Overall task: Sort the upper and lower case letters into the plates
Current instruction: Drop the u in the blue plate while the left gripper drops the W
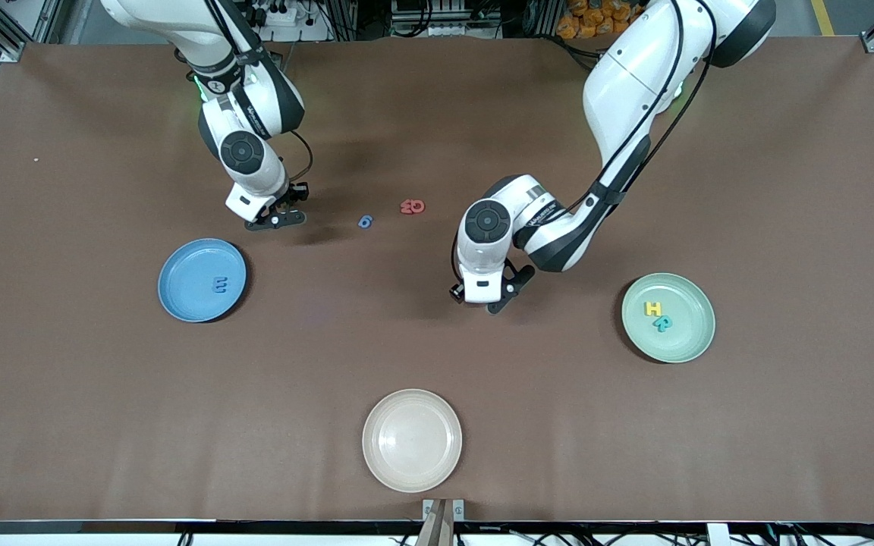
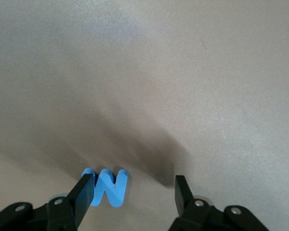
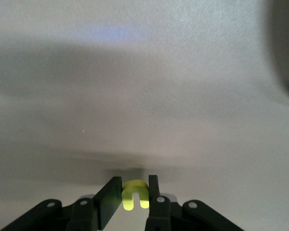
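Pickup under way: right gripper (image 3: 135,192) clamped on yellow letter (image 3: 135,194) near blue plate (image 1: 202,280), left gripper (image 2: 135,192) apart around blue letter (image 2: 110,186) mid-surface; closing needed next.

Two plates sit at either end of the bench (image 1: 437,364): one plate (image 1: 202,280) toward the right arm's end with a single letter (image 1: 219,285) in it, another plate (image 1: 668,318) toward the left arm's end holding two letters (image 1: 658,316) side by side. A third plate (image 1: 412,440) lies nearest the front camera — midway between them. Three loose letters (image 1: 389,214) lie farther back, near each other.
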